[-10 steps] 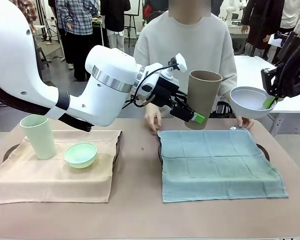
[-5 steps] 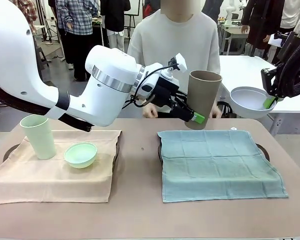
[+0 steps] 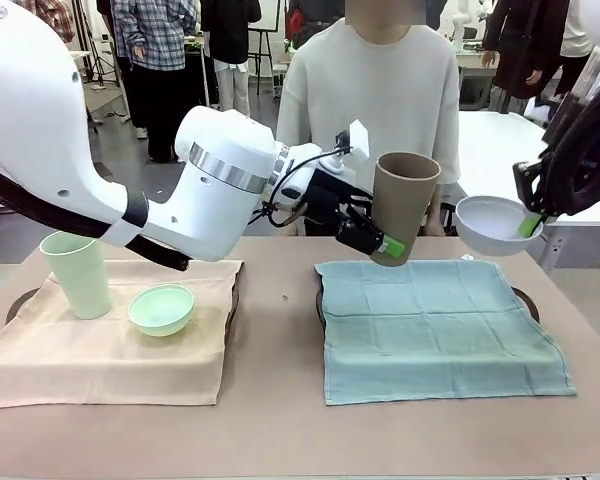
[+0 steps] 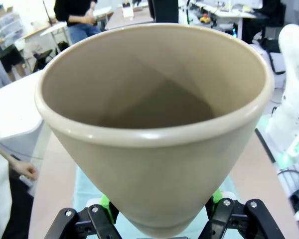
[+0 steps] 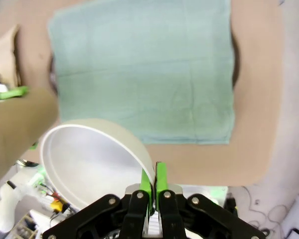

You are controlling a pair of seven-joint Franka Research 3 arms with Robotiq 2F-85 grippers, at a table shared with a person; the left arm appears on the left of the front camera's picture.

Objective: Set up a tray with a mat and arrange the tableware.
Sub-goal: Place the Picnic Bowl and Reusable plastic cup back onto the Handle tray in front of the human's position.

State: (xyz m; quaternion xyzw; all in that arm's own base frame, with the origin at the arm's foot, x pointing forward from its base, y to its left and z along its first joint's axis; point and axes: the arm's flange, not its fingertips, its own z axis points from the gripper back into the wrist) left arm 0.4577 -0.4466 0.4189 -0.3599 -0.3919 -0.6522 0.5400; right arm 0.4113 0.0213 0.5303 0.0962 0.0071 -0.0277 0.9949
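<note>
Above the far edge of the teal mat (image 3: pixel 435 325), in the front view, the left gripper (image 3: pixel 382 243) clamps the tan-brown tumbler (image 3: pixel 402 205) low on its body, mouth up, long axis near upright with a slight lean, its base hanging just over the mat's back-left corner. To the right, the right gripper (image 3: pixel 530 225) pinches the near rim of the white bowl (image 3: pixel 495 223), held in the air past the mat's far-right corner. The mint green tumbler (image 3: pixel 76 272) and mint green bowl (image 3: pixel 162 308) stand on the beige mat (image 3: pixel 100 350).

In the left wrist view, the tumbler (image 4: pixel 154 129) flares toward the camera, green pads (image 4: pixel 105 201) pressing its narrow base from either side.

In the right wrist view, the fingers (image 5: pixel 160 179) press together on the bowl's (image 5: pixel 89 164) rim, with the mat (image 5: pixel 144 69) beyond it. Judging by this, the right arm is nearer a set-down: a short descent onto the cloth.
</note>
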